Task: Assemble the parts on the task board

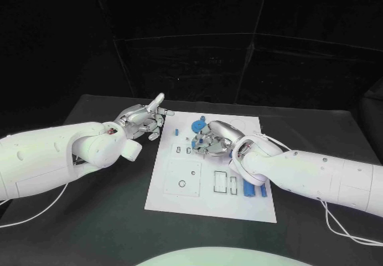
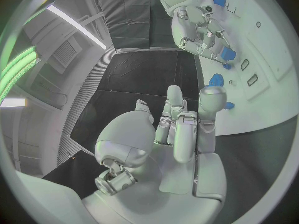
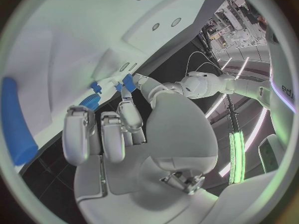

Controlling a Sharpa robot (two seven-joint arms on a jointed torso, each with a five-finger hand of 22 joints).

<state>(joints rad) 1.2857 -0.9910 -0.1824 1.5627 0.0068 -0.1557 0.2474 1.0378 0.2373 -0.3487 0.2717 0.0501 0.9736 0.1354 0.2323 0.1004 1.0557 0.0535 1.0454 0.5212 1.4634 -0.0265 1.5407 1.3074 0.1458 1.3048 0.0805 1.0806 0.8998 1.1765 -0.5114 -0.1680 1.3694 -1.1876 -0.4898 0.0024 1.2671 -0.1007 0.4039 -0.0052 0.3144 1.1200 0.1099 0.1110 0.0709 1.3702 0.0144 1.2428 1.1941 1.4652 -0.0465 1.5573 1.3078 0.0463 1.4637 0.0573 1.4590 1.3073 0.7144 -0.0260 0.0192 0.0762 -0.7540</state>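
Two hands [image 1: 146, 120] [image 1: 214, 138], one task board [image 1: 184, 194], two blue bars [image 1: 249, 191] [image 1: 262, 191].

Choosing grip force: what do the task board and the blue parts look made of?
Task board: looks like rigid white plastic or coated sheet, matte, with flat outlined cutouts. Blue parts: probably moulded or printed plastic, uniform colour, dull sheen. Neither is certain from looks alone.

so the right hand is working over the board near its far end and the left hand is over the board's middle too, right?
Not quite. The right hand is over the board near its far end, but the left hand is off the board, beside its far left corner over the black table. The head view shows it.
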